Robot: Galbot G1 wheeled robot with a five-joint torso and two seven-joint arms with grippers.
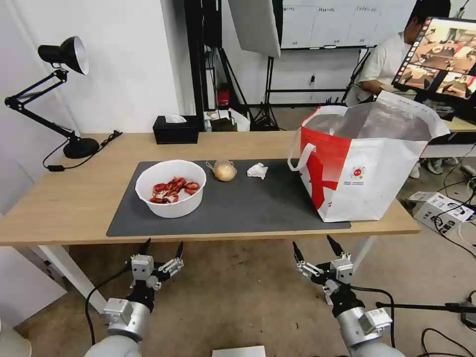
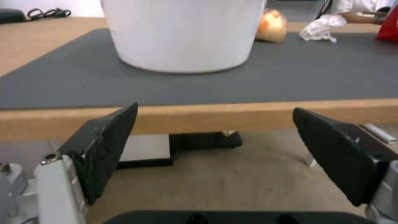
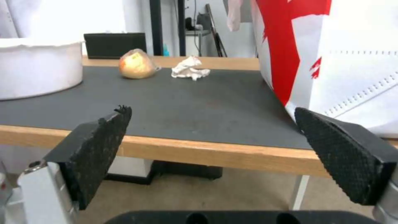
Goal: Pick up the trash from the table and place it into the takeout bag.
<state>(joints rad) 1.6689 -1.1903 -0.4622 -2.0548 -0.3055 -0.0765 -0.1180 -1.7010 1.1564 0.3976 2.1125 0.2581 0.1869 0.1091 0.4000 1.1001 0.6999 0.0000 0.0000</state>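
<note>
On the light-wood table (image 1: 74, 198), a dark grey mat (image 1: 248, 203) carries a white round bowl (image 1: 171, 188) of red shells at left, a knotted bag (image 1: 224, 171), a crumpled tissue (image 1: 257, 170), and the boxy foil-lined takeout bag (image 1: 367, 163) at right. Below the near edge, the left gripper (image 1: 162, 248) and right gripper (image 1: 313, 245) hang with fingers apart. From the left wrist, the smooth bowl wall (image 2: 182, 34) looms close. From the right wrist, the tote's red-and-white side (image 3: 331, 56) stands near.

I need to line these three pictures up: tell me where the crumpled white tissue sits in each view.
Head view: crumpled white tissue on the dark grey mat, between knotted bag and takeout bag.
Left wrist view: far upper right, beyond the white bowl.
Right wrist view: upper middle.
Shared landmark: the knotted bag beside it.
</note>
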